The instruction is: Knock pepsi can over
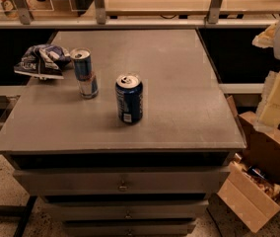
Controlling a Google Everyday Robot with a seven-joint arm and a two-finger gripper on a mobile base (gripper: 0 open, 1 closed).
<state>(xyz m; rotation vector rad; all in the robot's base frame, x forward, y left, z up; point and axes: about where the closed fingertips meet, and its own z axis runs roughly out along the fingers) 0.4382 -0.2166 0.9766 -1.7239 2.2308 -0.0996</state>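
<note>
The pepsi can (129, 99) is dark blue with a silver top and a small white label patch. It stands upright near the middle of the grey cabinet top (179, 83). My gripper (276, 98) shows as pale, blocky parts at the right edge of the camera view, off the side of the cabinet. It is well to the right of the can and does not touch it.
A slimmer blue-and-silver can (85, 73) stands upright to the left of and behind the pepsi can. A crumpled blue chip bag (42, 60) lies at the far left. An open cardboard box (258, 181) sits on the floor to the right. Drawers (122, 184) run below the cabinet top.
</note>
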